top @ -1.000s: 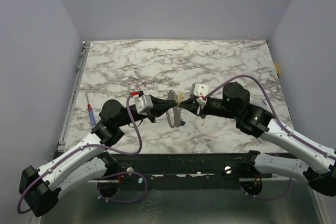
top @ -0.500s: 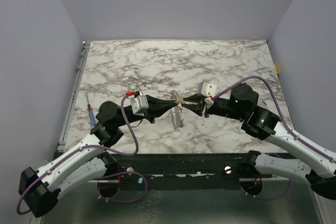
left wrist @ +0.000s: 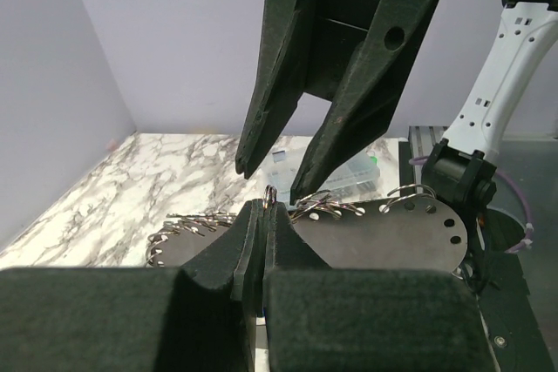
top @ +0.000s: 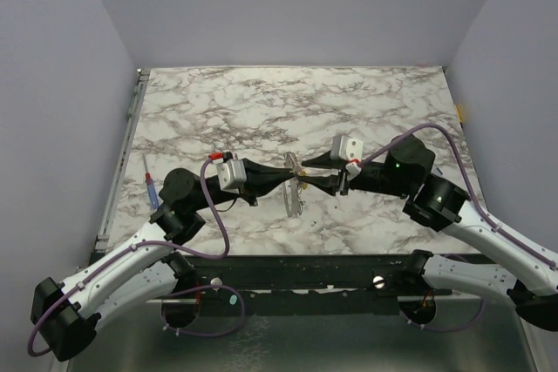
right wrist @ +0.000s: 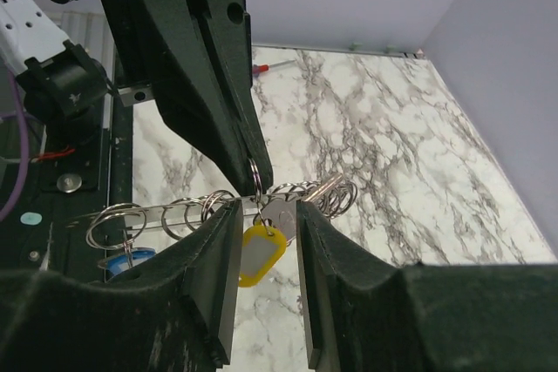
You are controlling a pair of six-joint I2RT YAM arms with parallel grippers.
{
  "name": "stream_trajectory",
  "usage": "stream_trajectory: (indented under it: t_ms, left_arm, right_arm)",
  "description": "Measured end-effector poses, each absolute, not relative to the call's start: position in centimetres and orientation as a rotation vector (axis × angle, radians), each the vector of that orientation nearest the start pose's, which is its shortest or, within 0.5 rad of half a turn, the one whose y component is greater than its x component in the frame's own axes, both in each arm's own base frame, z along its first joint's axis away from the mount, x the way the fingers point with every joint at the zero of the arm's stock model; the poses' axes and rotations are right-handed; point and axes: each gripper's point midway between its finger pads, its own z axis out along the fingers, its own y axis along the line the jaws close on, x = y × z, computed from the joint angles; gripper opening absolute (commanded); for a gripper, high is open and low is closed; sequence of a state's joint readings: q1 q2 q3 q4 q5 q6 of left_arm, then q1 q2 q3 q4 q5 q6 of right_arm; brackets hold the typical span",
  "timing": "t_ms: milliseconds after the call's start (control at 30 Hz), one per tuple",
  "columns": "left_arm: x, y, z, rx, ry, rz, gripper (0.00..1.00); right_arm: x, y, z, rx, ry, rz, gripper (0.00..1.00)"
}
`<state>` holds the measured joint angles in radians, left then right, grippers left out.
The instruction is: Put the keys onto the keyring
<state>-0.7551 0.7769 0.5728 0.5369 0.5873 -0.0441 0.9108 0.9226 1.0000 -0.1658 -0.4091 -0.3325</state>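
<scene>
At mid-frame over the marble table, the left gripper is pinched tight on a small keyring above a metal plate that carries more rings. Facing it, the right gripper has its jaws parted narrowly, and the yellow-tagged key hangs from that keyring between them.

A white counter veined in grey marble has pale lilac walls on three sides. A thin red-and-blue screwdriver lies near its left edge, just beside a metal rail. The left wrist view shows a small clear box on the counter. A black strip runs along the near edge.
</scene>
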Motion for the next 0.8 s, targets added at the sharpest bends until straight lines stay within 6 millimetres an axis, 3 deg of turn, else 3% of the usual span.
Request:
stream_trajectory:
  t_ms: [333,800]
  left_arm:
    - [15.4,-28.1,33.9,0.941,0.998,-1.040,0.00]
    - [15.3,-27.9,34.1,0.937,0.991,-1.038,0.00]
  right_arm:
    - [15.6,30.7,34.0,-1.273,1.170,0.815,0.37]
    - [15.8,31.4,33.6,-1.288,1.169,0.827,0.05]
